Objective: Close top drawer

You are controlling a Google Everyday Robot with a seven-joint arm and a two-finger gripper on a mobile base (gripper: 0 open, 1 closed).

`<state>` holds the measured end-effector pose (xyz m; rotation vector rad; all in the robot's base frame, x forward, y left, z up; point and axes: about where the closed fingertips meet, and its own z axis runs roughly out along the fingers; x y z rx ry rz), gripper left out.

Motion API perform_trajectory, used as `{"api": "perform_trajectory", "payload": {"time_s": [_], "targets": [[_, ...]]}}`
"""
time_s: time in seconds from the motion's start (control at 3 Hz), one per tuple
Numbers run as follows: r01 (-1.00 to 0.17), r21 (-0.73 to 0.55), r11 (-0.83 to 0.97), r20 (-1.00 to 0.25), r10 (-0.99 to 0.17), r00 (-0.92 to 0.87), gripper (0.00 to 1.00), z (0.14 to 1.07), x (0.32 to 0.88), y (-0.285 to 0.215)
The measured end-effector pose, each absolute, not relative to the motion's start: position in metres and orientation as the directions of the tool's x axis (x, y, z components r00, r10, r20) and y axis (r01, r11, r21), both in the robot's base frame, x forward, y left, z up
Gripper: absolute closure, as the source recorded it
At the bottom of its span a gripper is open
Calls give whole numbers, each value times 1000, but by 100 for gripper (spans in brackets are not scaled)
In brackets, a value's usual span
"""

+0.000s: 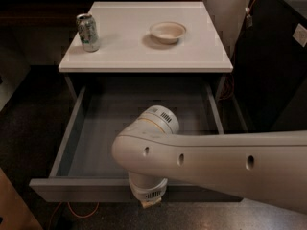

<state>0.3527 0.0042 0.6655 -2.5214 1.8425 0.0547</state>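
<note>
The top drawer [100, 128] is a wide, shallow matte-grey box pulled far out from under the white cabinet top [144, 47]. Its inside looks bare. Its plain front panel [76, 189] runs along the bottom of the view. My white arm [216, 162] reaches in from the right and bends down over the drawer's front edge. The gripper [149, 203] hangs at the end of the wrist, right at the outer face of the front panel near its middle. The wrist hides most of the gripper.
A green-and-silver can [88, 31] stands at the cabinet top's left. A shallow beige bowl [168, 31] sits near its middle. A dark cabinet [273, 66] with orange cable stands to the right. Dark speckled floor [29, 128] surrounds the drawer. A tan box corner [12, 210] is at lower left.
</note>
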Motion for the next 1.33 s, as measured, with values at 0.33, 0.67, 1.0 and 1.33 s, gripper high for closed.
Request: {"api": "perform_trajectory", "payload": {"time_s": [0.33, 0.67, 1.0, 1.33], "targets": [[-965, -8, -262, -34, -964, 262, 100, 659, 367, -1], [-968, -13, -252, -33, -967, 252, 100, 661, 372, -3], [-969, -20, -245, -38, -969, 245, 100, 662, 375, -5], [-977, -60, -204, -62, -976, 207, 100, 667, 397, -15]]}}
